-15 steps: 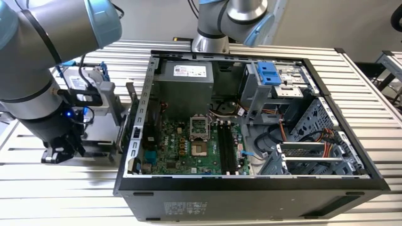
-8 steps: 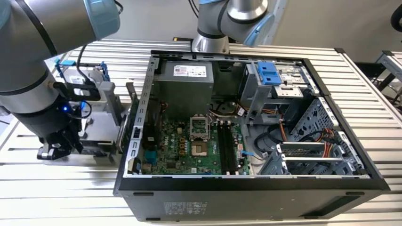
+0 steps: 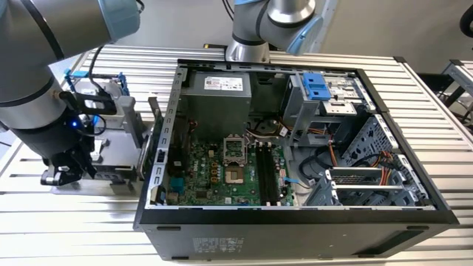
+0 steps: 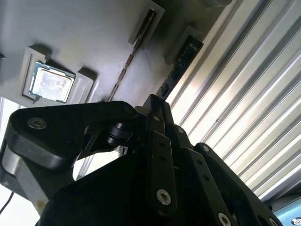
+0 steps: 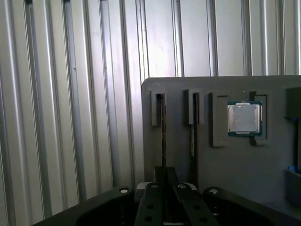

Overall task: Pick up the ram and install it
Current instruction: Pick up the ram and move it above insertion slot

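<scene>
The arm [image 3: 33,105] points straight down over the grey tray [image 5: 235,174] beside the computer [image 3: 296,233]. Its pincer [image 5: 164,183] is closed on the ram [image 5: 163,136], which stands in the slot nearest the tray's edge.

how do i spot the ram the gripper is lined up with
Find the grey tray on the ribbed table; it carries a square silver processor. Two thin sticks stand on edge in slots beside it. The ram is the one by the tray's edge, in line with the gripper; the other stick sits nearer the processor.

Grey arm [image 3: 30,72], pale-blue joint caps [image 3: 118,16], black gripper [image 5: 162,170], seemingly silver screws [image 4: 163,197].
</scene>
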Tool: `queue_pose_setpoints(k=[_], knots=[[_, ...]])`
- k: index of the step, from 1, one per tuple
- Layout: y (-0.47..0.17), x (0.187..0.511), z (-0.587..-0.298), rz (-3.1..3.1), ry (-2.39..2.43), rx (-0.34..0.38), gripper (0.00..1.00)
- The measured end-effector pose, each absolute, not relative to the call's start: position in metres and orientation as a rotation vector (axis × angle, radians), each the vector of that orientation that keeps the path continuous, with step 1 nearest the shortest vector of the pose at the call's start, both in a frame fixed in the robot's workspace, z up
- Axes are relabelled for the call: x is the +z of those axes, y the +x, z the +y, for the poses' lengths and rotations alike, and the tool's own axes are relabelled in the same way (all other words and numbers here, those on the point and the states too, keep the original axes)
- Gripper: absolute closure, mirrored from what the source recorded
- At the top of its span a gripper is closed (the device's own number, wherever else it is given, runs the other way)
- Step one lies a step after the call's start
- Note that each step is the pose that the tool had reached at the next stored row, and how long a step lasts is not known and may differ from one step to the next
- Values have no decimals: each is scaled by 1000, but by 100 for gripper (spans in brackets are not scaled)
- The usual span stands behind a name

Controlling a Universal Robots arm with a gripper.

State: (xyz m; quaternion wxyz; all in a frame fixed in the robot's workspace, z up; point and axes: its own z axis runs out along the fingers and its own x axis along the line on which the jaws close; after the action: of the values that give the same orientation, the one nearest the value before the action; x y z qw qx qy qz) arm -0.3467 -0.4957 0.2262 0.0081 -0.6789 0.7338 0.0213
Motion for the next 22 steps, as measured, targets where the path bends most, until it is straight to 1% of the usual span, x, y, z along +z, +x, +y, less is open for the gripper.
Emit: queue_pose_setpoints(k=[22], knots=[[-347, 259, -496, 2293, -2122, 67, 100]])
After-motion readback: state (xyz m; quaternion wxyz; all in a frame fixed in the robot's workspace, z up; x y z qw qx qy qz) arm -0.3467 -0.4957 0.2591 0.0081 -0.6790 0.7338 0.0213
